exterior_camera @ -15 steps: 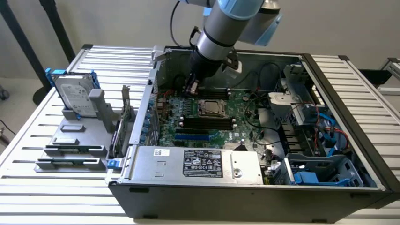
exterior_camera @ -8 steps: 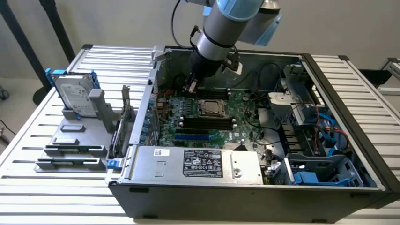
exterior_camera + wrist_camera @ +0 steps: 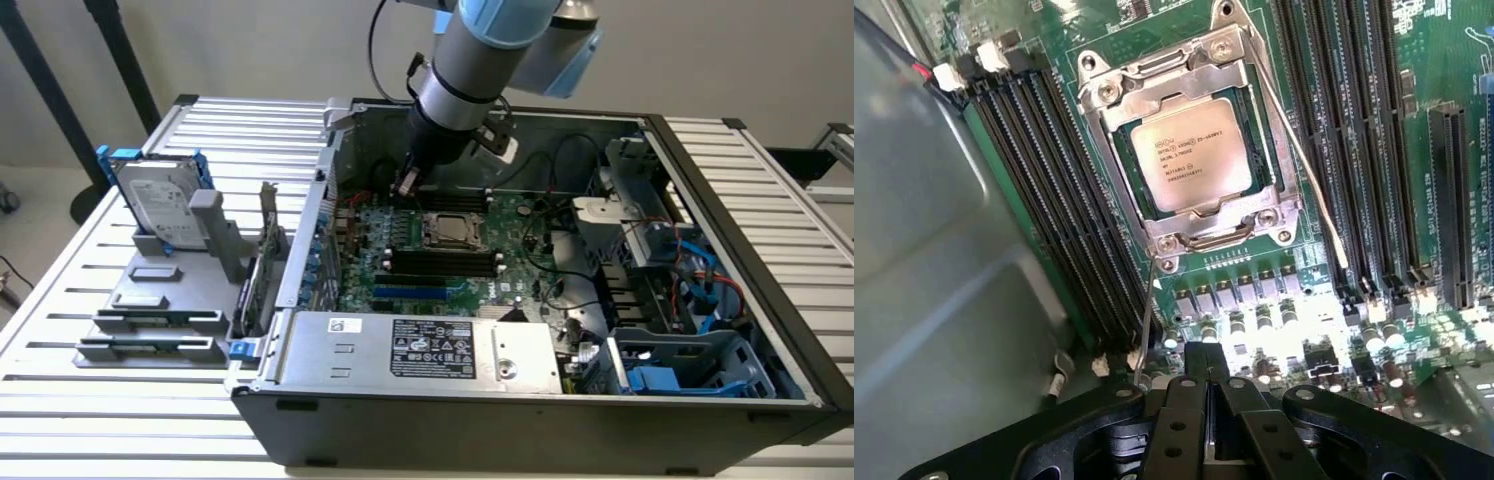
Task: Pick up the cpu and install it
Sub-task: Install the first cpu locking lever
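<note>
Hovering over the motherboard, the tool seems pressed together, empty; at its five o'clock the cpu lies inside the socket frame.

exterior: high, looks down into open case | wrist: close above motherboard | shared: cpu socket

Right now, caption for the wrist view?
Chip sits in the metal frame on the green board; gripper hovers shut close by.
</note>
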{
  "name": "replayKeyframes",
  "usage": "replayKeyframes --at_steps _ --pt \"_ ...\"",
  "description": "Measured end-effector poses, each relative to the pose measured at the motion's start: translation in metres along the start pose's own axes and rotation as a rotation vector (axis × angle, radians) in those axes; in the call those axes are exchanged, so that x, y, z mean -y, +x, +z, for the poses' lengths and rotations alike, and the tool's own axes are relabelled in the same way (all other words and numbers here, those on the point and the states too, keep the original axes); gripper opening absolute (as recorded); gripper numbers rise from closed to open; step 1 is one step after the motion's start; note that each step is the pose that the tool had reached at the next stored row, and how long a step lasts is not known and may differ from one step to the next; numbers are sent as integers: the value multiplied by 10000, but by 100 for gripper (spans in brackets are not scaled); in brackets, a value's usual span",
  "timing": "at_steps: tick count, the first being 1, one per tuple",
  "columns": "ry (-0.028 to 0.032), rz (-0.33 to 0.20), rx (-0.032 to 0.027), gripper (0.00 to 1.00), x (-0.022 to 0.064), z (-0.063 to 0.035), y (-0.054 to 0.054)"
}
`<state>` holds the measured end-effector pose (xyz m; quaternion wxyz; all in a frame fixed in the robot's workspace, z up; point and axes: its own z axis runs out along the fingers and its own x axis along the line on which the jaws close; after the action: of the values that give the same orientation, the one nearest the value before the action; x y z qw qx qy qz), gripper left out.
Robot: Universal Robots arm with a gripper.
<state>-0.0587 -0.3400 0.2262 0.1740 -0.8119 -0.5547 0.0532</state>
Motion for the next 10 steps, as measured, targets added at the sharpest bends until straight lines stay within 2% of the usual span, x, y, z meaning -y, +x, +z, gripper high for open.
replayKeyframes --at_steps 4,10 --pt "34 237 -162 11 13 -21 -6" --pt "75 287 -238 11 74 -55 -55"
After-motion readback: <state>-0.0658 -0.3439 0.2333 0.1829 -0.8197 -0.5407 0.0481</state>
